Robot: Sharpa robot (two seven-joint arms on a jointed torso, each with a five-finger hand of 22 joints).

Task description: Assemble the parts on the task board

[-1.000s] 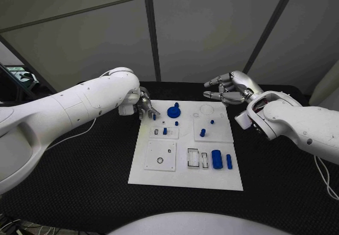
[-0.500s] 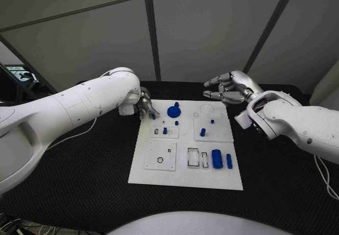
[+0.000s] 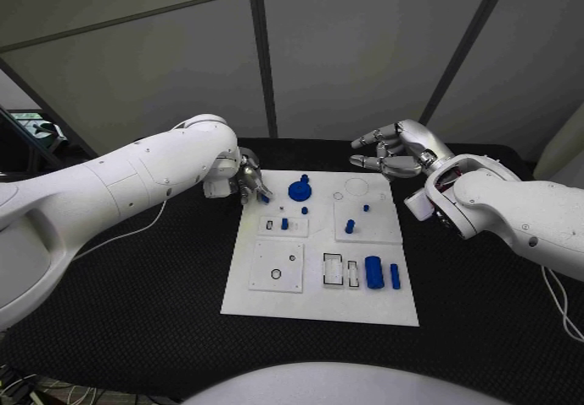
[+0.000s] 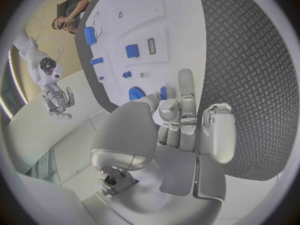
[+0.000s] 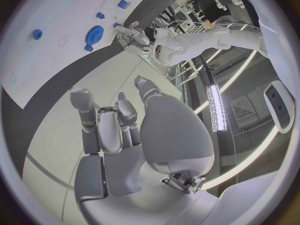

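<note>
We count roughly eight blue parts on one white task board; left hand seemingly pinches one, right hand hangs released.

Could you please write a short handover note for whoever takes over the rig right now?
Left hand: at the far left corner of the task board, pinching a small blue part at its fingertips.
Right hand: raised beyond the board's far right corner, fingers curled, holding nothing.
On the board: blue gear near the far edge, small blue pieces around the middle, a blue cylinder and a slim blue bar lying at the near right beside open slots.
Done: cannot tell which parts are seated.
Left: place the pinched part, then fit the loose cylinder and bar.
</note>
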